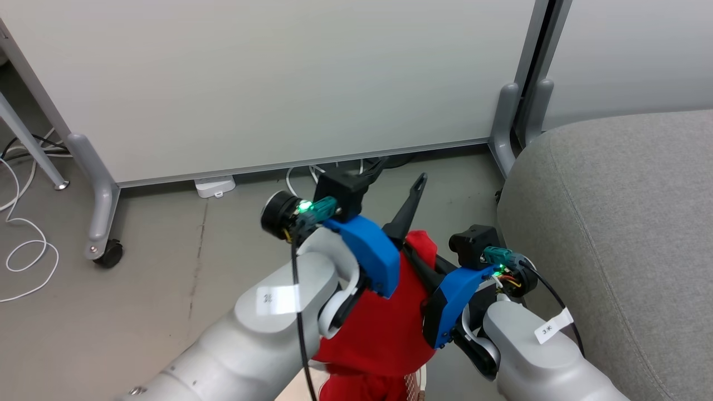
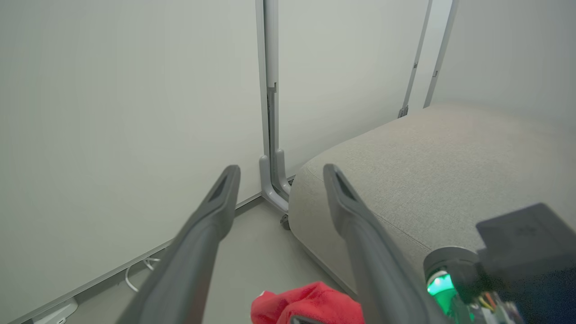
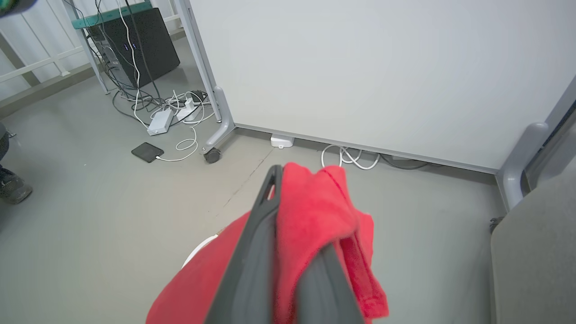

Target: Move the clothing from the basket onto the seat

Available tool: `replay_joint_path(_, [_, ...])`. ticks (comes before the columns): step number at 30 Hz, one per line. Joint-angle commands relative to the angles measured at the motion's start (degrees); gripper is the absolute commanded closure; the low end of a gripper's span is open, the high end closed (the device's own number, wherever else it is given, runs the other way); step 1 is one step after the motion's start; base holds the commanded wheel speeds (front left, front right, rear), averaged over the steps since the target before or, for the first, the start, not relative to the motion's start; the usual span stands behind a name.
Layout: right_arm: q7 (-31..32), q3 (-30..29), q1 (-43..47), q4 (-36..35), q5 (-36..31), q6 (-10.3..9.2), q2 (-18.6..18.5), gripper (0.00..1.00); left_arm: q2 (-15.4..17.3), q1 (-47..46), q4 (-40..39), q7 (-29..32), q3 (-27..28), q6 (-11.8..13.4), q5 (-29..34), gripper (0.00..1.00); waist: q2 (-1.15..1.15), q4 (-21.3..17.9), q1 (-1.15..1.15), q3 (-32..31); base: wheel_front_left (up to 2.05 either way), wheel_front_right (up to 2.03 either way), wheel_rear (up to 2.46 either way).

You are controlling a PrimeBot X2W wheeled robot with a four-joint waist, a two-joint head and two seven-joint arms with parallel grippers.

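From the head view, saw the left gripper (image 1: 400, 171) lifted over the grey floor (image 1: 167, 267), fingers splayed wide and clutching nothing. Found the right gripper (image 1: 419, 260) just beside it, pinched onto the red clothing (image 1: 384, 323), with the fabric hanging between the two pale forearms, above the floor and off the seat (image 1: 624, 223), near that grey cushion's rounded edge. Noted a white label (image 1: 277, 298) on the left forearm, too blurred to read, and a white tag (image 1: 551, 329) on the right forearm, marked with what looked like a 3 and a small star-like sign. Saw a white partition (image 1: 278, 83) behind, on grey legs with a black caster (image 1: 108, 253). From the left wrist view, looked along two released fingers (image 2: 202, 234), well apart, with a fold of the clothing low in the gap and the seat to the right. From the right wrist view, saw both fingers (image 3: 261, 234) clamped together on the clothing, red fabric bunched over the tips and draped to the right. Beyond, noted white cables (image 3: 351, 157) under the partition, a white power brick (image 3: 157, 122), a flat black slab (image 3: 147, 152) on a white lead, a black box (image 3: 135, 40), and a person's dark shoe (image 3: 13, 189) at the left edge. Could make out no legible lettering on any of them.
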Motion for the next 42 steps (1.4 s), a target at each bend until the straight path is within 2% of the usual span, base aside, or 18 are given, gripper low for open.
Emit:
replay_joint_path(1, [-0.33, -0.32, -1.02, -0.45, -0.61, 0.01, -0.16, 1.00, 1.00, 1.86, -0.93, -0.26, 1.73, 0.43, 1.68, 0.00, 0.00, -0.04, 0.00, 0.07, 0.00, 0.00, 0.00])
replay_joint_path(12, [-0.34, -2.64, 1.25, -2.91, -3.35, 0.01, -0.53, 1.00, 7.43, 18.80, -15.25, -0.27, 19.14, -1.63, 19.33, 0.00, 0.00, -0.38, 0.00, 0.24, 0.00, 0.00, 0.00])
replay_joint_path(16, [-0.33, -3.49, 2.26, -3.93, -4.18, 0.01, -0.99, 1.00, 8.15, 26.05, -19.53, -0.28, 25.02, -2.50, 24.45, 0.00, 0.00, -0.27, 0.00, 0.04, 0.00, 0.00, 0.00])
replay_joint_path(22, [-0.33, -4.38, 3.50, -5.09, -5.17, 0.01, -1.46, 1.00, 7.22, 34.73, -22.48, -0.29, 33.33, -3.97, 28.36, 0.00, 0.00, 0.02, 0.00, -0.23, 0.00, 0.00, 0.00])
replay_joint_path(29, [-0.34, -5.36, 4.93, -6.07, -5.65, 0.01, -1.97, 1.00, 5.82, 40.81, -26.20, -0.28, 40.62, -5.28, 33.71, 0.00, 0.00, 0.35, 0.00, -0.46, 0.00, 0.00, 0.00])
replay_joint_path(34, [-0.34, -6.05, 5.43, -6.57, -6.03, 0.01, -2.11, 1.00, 4.85, 43.63, -26.93, -0.28, 44.53, -6.86, 35.96, 0.00, 0.00, 0.35, 0.00, -0.55, 0.00, 0.00, 0.00])
replay_joint_path(42, [-0.34, -7.06, 5.98, -7.12, -6.75, 0.01, -2.19, 1.00, 2.71, 44.89, -26.58, -0.28, 46.99, -8.36, 38.72, 0.00, 0.00, -0.08, 0.00, -0.45, 0.00, 0.00, 0.00])
